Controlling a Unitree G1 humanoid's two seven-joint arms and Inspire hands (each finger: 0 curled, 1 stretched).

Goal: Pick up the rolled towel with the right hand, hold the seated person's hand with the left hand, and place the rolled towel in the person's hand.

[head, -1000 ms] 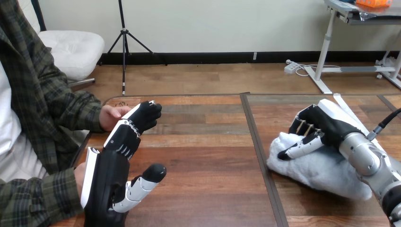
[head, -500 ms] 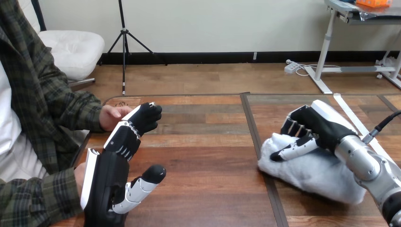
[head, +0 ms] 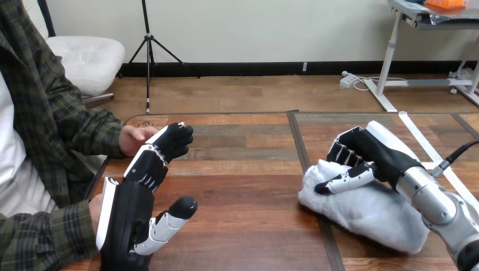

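The right hand (head: pixel 375 149) is closed on the rolled towel (head: pixel 367 212). Its fingers curl over the roll's far side and its thumb presses the near side, close to the roll's left end. The towel is white and fluffy, a thick, soft, loosely wound roll. Its long axis runs slantwise, from the left end nearer the tabletop's middle to the right end nearer the robot, under the silver forearm. It sits low over the right half of the tabletop (head: pixel 248 186). Whether its underside touches the wood cannot be told.

The left hand (head: pixel 127 217) stands on edge at the tabletop's left side and holds nothing. Its fingers reach forward, bent only at the tips, and its thumb is spread out to the right. The person's hand (head: pixel 131 139) lies just beyond the backs of those fingers, at the tabletop's left edge, not within their grasp. Whether the two touch cannot be told.
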